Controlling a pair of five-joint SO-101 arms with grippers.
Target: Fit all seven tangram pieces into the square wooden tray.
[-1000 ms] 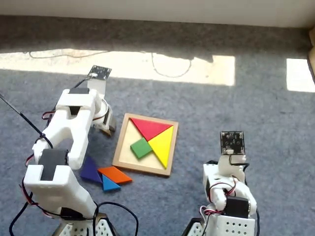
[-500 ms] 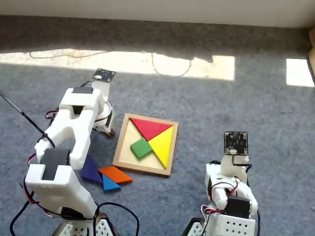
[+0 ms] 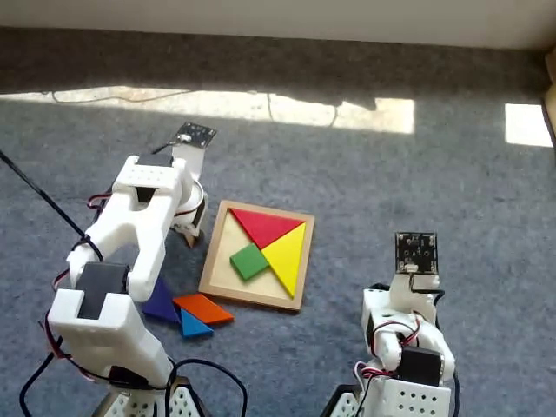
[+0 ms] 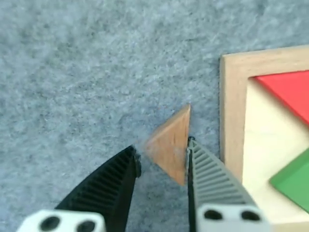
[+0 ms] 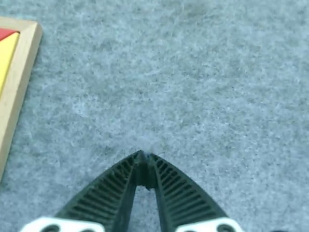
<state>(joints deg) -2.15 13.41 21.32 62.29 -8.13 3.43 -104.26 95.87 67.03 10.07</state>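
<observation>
— Grey carpet [image 3: 391, 182] under everything?
— Yes, and on it lies the square wooden tray [image 4: 231, 96].
— Where are the left fingers?
— The left gripper [image 4: 162, 150] has its fingers pinching a small tan wooden triangle [image 4: 169, 142], one finger against each side. I cannot tell whether the piece is lifted. The tray rim is just beyond the grey finger [image 4: 207, 179], close beside it.
— What sits inside the tray?
— A red triangle [image 3: 261, 224], a yellow triangle [image 3: 289, 252] and a green square [image 3: 248, 261], all touching.
— Other pieces?
— Behind the left fingers, toward that arm's base, a dark purple piece [image 3: 161, 301], an orange piece [image 3: 204, 308] and a blue triangle [image 3: 193, 324] lie together on the carpet.
— The right gripper [image 5: 146, 157]?
— Its fingers are pressed together, empty, over bare carpet, well apart from the tray's edge.
</observation>
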